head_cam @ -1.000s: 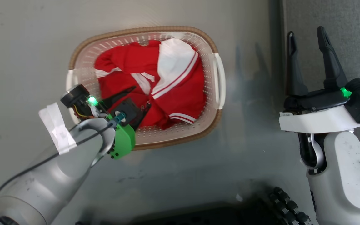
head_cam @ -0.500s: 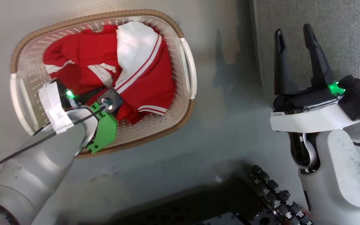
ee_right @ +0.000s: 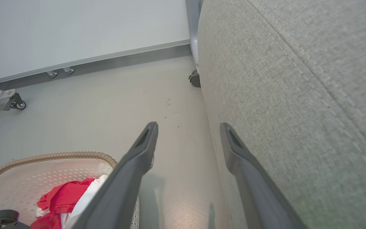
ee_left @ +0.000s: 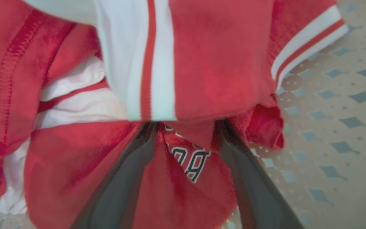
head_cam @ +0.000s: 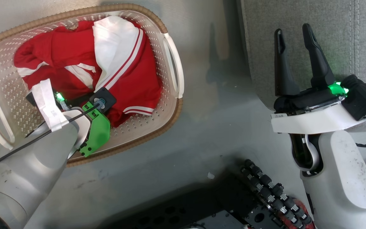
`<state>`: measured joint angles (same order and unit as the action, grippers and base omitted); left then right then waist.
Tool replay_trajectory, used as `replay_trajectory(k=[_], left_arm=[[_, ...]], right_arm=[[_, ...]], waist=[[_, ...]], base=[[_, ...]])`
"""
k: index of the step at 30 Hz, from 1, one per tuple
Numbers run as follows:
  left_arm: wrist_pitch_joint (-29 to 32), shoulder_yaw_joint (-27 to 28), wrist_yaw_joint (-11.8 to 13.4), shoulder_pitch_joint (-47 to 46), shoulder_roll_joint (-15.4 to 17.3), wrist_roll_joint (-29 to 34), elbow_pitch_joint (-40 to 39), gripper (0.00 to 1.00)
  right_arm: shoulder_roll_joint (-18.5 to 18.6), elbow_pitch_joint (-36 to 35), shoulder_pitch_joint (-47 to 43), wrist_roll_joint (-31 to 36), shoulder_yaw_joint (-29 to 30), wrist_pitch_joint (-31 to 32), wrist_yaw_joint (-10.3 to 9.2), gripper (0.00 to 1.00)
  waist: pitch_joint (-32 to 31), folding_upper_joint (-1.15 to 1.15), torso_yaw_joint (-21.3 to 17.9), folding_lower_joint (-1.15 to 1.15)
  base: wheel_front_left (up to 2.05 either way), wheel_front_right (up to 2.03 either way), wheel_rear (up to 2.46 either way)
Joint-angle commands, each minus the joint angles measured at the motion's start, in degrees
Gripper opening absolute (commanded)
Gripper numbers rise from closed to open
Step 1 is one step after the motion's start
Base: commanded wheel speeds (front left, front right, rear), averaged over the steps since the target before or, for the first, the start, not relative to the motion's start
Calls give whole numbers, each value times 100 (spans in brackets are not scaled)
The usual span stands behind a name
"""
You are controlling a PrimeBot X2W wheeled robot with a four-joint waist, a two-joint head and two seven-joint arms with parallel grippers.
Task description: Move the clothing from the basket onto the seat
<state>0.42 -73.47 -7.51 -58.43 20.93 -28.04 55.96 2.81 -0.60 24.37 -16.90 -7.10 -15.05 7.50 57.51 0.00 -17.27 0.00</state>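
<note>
Nothing is moved yet: the clothing [head_cam: 84, 63] is bundled in the basket [head_cam: 145, 127], and none is seen on the seat [head_cam: 297, 19]. The left gripper [ee_left: 186, 124] is sunk in the pile, jaws spread around a lettered fold, unclamped. The right gripper [head_cam: 292, 28] is held by the seat, jaws open, empty. Gripping, lifting and carrying remain
</note>
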Motion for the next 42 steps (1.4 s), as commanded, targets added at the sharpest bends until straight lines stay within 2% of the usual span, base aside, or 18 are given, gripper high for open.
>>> replay_trajectory(k=[1,7,11,18,22,26,35,38,42], left_arm=[[-46,6,6,7,63,3,-13,0],[-348,6,6,-5,-65,-114,165,0],[-780,147,64,106,-340,-304,438,0],[-1429,410,189,701,-907,-648,852,0],[-1559,624,302,1161,-1073,-814,830,0],[-1564,1033,522,1642,-972,-774,224,0],[-1565,2210,1100,3107,-649,-380,-1452,0],[-1565,2571,1218,3547,-607,-193,-1974,0],[-1567,2702,1241,3763,-565,101,-2455,0]], right_arm=[[15,36,61,-26,6,-19,-2,100],[13,131,15,43,-35,-19,-2,100],[17,206,-68,189,2,-19,-2,100],[22,425,-432,579,104,-19,-2,100],[21,579,-766,727,88,-19,-2,100],[22,741,-1159,809,25,-19,-2,100],[21,1064,-2186,798,-299,-19,-2,100],[20,1118,-2443,769,-428,-19,-2,100],[19,1129,-2631,804,-608,-19,-2,100]], waist=[[-10,0,-8,0],[-295,0,122,0],[-715,0,369,0],[-1921,0,1030,0],[-2699,0,1362,0],[-3499,0,1578,0],[-5088,0,1773,0],[-5489,0,1778,0],[-5749,0,1786,0]], base=[[0,0,0],[0,0,0],[0,0,0],[0,0,0],[0,0,0],[0,0,0],[0,0,0],[0,0,0],[0,0,0]])
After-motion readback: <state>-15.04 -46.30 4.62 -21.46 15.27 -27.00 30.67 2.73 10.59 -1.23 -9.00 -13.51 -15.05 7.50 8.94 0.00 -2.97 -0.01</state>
